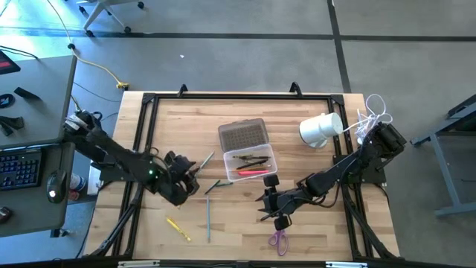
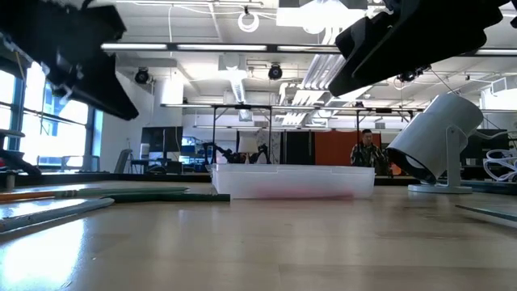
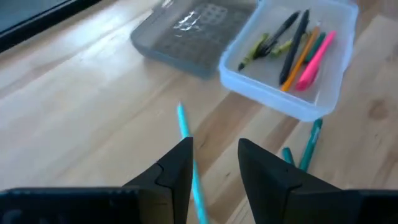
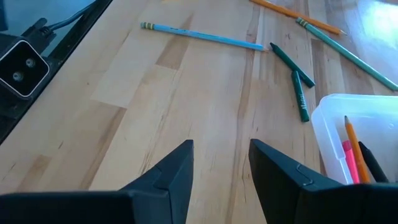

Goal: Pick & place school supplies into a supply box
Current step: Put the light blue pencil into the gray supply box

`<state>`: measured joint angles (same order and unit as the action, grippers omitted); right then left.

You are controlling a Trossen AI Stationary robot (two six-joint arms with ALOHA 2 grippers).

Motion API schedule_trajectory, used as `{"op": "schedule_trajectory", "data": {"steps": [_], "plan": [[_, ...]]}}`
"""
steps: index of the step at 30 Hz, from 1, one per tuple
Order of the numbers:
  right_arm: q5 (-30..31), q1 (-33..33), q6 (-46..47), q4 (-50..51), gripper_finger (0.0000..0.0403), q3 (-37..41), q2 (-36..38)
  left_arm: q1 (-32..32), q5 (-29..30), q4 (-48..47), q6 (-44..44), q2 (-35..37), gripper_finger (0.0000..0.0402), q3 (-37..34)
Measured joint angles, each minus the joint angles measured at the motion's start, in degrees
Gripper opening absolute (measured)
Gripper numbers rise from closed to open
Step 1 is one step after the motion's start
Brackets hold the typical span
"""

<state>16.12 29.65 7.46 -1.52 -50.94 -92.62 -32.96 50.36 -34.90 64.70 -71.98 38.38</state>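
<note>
Already the box [image 1: 251, 161] is lying open mid-table, lid [image 1: 242, 135] folded back, holding pens and a pink marker so more can drop in. A light blue pencil [image 3: 189, 155] is lying just short of it, and I am hanging my left gripper [image 3: 214, 165] over that pencil, fingers spread and empty, lining up to pinch it. My right gripper [image 4: 221, 165] is waiting beside the box, also released, near the purple scissors [image 1: 277, 240].

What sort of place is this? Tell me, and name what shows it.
Probably a robotics lab or open workshop: a wooden table in a black frame on a concrete floor, a desk with a keyboard beside it, and ceiling lights and ducts over a big room with a person behind.
</note>
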Motion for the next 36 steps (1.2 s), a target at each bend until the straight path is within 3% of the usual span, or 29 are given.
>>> {"op": "schedule_trajectory", "data": {"steps": [6, 16, 24, 36], "plan": [[0.0, 0.0, 0.0, 0.0, 0.0140, 0.0, 0.0, 1.5, -2.3, 15.8, -2.8, -1.6, 0.0163, -7.6], [0.5, 0.0, 0.0, -0.3, 0.0140, 0.0, 0.0, 8.8, -5.0, 23.8, -4.7, -2.6, 0.0163, -13.3], [0.5, 0.0, 0.0, -0.4, 0.0140, 0.0, 0.0, 10.2, -7.8, 39.4, -12.2, -6.8, 0.0163, -18.5], [2.6, 0.0, 0.0, -0.4, 0.0140, 0.0, 0.0, 10.9, -7.0, 43.6, -11.5, -15.2, 0.0163, -19.2]]}}
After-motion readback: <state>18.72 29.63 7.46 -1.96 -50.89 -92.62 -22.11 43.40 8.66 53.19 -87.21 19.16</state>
